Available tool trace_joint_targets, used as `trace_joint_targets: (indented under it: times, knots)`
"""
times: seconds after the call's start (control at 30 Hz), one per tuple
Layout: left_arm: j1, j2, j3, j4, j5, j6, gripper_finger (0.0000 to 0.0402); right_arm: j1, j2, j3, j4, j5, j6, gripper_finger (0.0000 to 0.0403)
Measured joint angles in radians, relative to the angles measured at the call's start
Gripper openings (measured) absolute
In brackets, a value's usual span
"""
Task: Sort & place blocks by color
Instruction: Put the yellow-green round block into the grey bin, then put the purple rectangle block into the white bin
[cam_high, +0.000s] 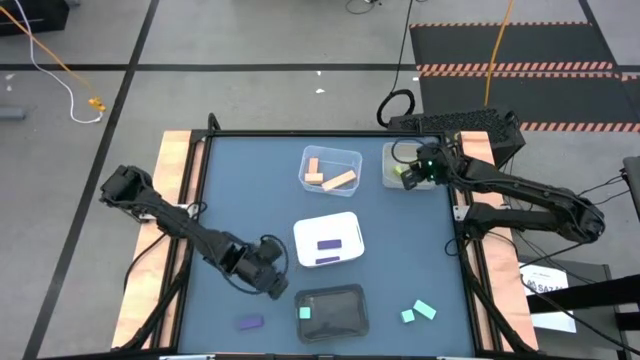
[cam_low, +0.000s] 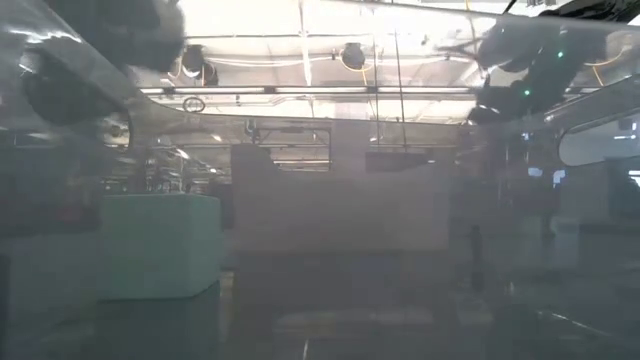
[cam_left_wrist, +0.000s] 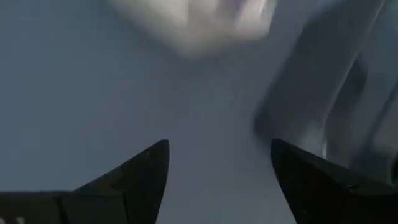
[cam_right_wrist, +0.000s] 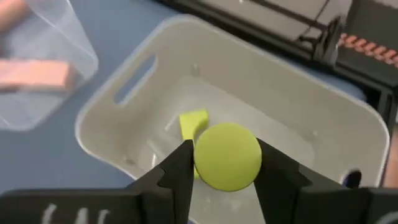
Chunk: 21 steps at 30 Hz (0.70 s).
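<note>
Holding a yellow-green cylinder (cam_right_wrist: 227, 155) between the fingers of my right gripper (cam_right_wrist: 227, 163), I hover over the grey-beige tray (cam_right_wrist: 261, 81) at the far right of the table (cam_high: 250, 180); my two dark fingers press on either side of the cylinder's round face; below it, on the tray floor, lies another yellow-green block (cam_right_wrist: 193, 126); just beside that tray stands the clear tray (cam_high: 331, 169), with three salmon-orange blocks (cam_high: 340, 181) inside it. My left gripper (cam_left_wrist: 217, 180) hangs low over the bare table near the front, fingers spread apart and grasping nothing; seen from above it sits to the left of the white tray (cam_high: 328, 240) and the black tray (cam_high: 333, 312). Two purple bars (cam_high: 329, 244) rest in the white tray; one light teal block (cam_high: 305, 313) rests at the left edge of the black tray; a purple block (cam_high: 250, 322) lies loose on the table left of the black tray; two light teal blocks (cam_high: 424, 310) lie loose to its right, close together. From table height a haze covers nearly everything.
</note>
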Motion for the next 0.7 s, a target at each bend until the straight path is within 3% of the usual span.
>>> trace_joint_targets:
  times: [0.1,0.2,0.47,0.7]
  knots:
    - [-0.047,0.0,0.0,-0.029,0.193,-0.088,0.028,0.0,0.005,0.0,-0.045,0.006,0.01,0.0143]
    - [-0.108,0.0,0.0,-0.008,0.259,-0.132,0.028,0.001,0.005,0.0,-0.044,0.053,0.003,0.0154]
    - [-0.3,0.02,0.0,-0.001,0.145,-0.124,0.028,0.0,0.005,0.0,-0.046,0.048,-0.047,0.0161]
    - [-0.396,0.127,0.0,0.118,0.136,-0.077,0.0266,0.0,0.005,0.0,-0.046,0.047,-0.05,0.0183]
